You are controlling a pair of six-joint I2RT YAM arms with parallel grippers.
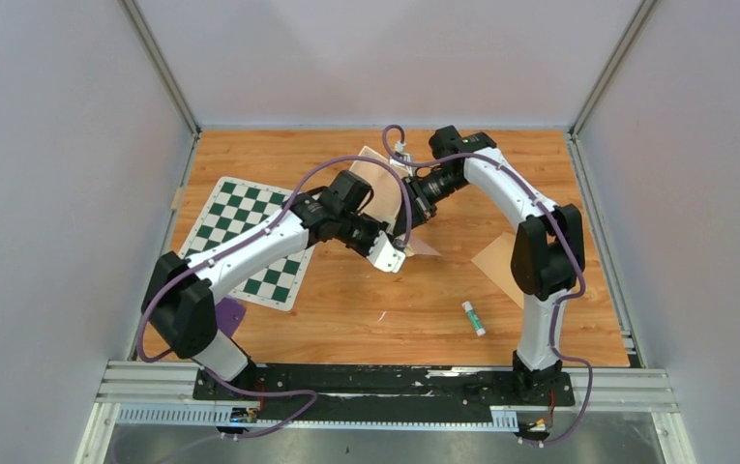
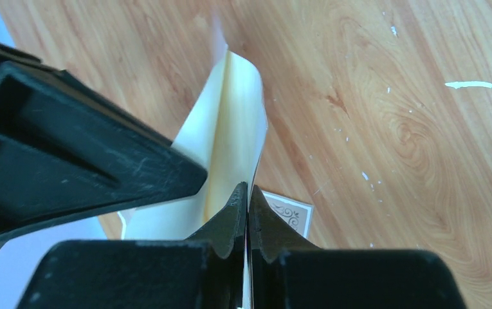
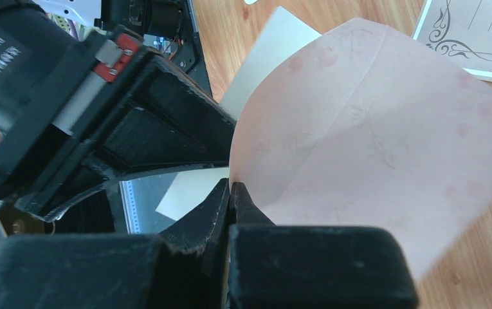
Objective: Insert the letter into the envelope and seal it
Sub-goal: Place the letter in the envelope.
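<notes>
Letter [image 3: 471,29] paper lies flat on the wood table [image 2: 391,161]. It is thin and cream-white. A dark curly border is printed near its edge, with thin lines inside. One corner of it shows just beside the tips of the left gripper [image 2: 248,193].

The left gripper's black fingers are squeezed together on a plain cream sheet [image 2: 230,129]. That sheet stands up from the fingers and bends over at the top. It has a crease running down it. I cannot tell if it is part of the envelope.

The right gripper [image 3: 230,190] has its fingers pinched tight on the edge of the envelope [image 3: 372,141]. The envelope is pale pink and so thin that light comes through it. Slanting seams cross it, and it has faint flower marks and dots. It is lifted off the table, and the cream sheet is right behind it.

The table is orange-brown wood with wavy grain and little white scratches. Away from the grippers lie three more things. There is a flat mat [image 1: 250,242] with green and white squares. There is a small white glue stick [image 1: 473,317] with a green end. There is also a plain tan rectangle [image 1: 494,256].
</notes>
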